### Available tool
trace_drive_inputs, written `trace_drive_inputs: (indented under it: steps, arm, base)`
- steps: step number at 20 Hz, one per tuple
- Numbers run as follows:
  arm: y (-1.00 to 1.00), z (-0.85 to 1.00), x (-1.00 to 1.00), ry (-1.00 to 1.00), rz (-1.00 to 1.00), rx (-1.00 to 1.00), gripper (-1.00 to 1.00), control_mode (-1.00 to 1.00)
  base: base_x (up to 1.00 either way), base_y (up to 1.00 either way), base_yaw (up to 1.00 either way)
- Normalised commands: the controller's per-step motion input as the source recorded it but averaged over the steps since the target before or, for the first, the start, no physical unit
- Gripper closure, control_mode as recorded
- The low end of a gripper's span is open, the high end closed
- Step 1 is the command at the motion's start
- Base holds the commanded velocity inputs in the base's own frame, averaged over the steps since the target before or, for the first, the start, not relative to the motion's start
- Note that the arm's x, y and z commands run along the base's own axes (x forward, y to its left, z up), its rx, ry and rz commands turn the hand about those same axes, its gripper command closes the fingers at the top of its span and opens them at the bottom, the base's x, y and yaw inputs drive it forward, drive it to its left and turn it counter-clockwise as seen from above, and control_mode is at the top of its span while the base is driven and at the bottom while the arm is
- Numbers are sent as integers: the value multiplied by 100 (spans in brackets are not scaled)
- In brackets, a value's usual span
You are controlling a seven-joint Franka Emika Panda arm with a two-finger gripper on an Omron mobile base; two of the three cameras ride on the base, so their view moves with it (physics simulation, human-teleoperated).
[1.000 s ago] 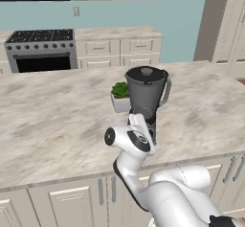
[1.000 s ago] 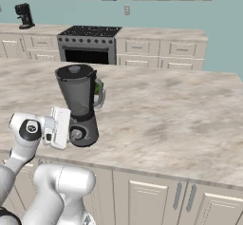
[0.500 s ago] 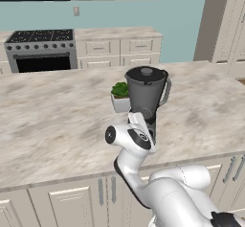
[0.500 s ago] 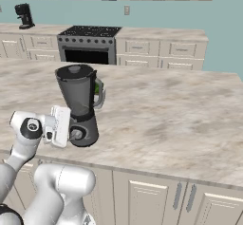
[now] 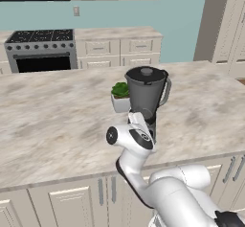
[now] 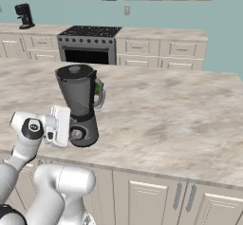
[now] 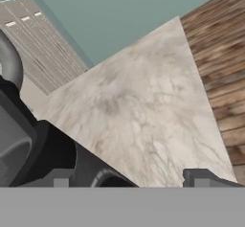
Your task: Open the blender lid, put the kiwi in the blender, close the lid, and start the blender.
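Blender (image 6: 79, 103) sits near counter (image 6: 166, 119) front edge, blender lid (image 5: 146, 72) on, plant pot (image 5: 120, 96) just behind. End effector (image 7: 127, 179) low by the base w/ dial (image 6: 77, 134), fingers apart, holding nothing. Should square up on dial, approach slow, not shove base.

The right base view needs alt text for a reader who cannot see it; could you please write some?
A grey blender with its black blender lid on stands on a marble counter, and the robot's white hand sits close against its base. A plant peeks out behind the jar; a stove lines the far wall.
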Motion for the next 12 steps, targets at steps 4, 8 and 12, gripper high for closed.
trace_drive_inputs:
  steps: [4,8,12]
  arm:
    - [4,-34,26,-11,8,0,-100,-100]
    - [0,-28,3,-21,7,1,-100,-100]
    - [0,-4,-16,-21,1,1,-100,-100]
  base:
    - [0,0,0]
    - [0,0,0]
    - [0,0,0]
